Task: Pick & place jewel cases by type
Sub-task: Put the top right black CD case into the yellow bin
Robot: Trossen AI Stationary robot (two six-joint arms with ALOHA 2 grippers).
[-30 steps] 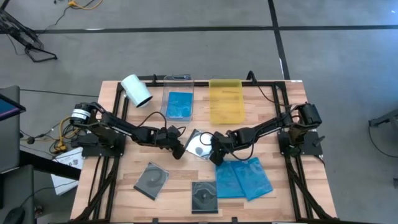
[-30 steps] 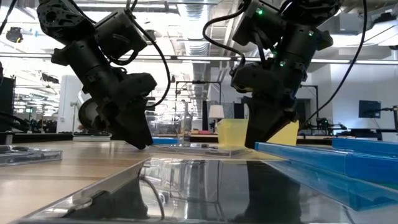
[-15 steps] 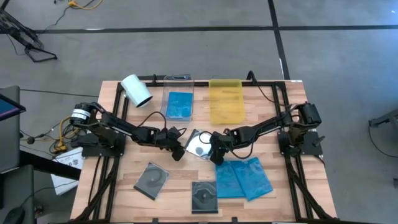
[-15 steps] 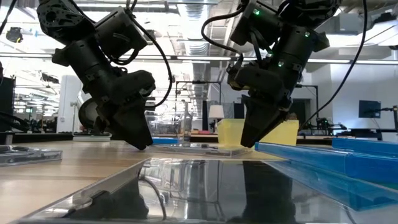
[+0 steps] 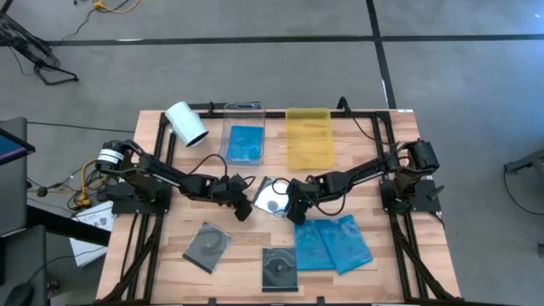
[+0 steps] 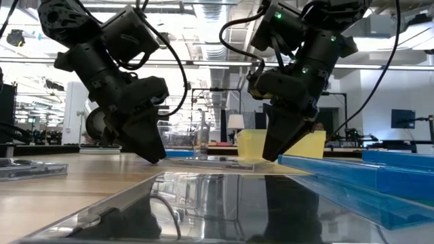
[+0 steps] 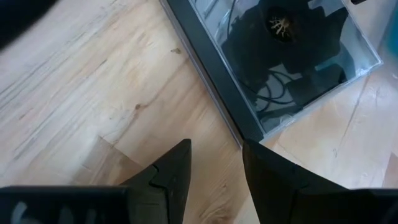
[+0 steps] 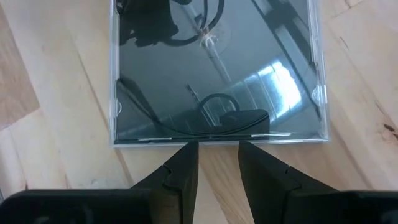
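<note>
right wrist view alone shows right tool (image 8: 216, 163) slightly parted, empty, at clear case (image 8: 214, 68) edge.

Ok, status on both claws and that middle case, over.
Left claw and right claw down on either side of the centre disc case, neither gripping it. Case flat on the table. Blue cases close beside the right claw.

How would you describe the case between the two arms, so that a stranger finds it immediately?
Look at the middle of the wooden table, just in front of the clear and yellow trays. There the left pincer and right pincer flank one thin clear square case. Only this case shows a silvery disc; its neighbours are blue or dark grey.
</note>
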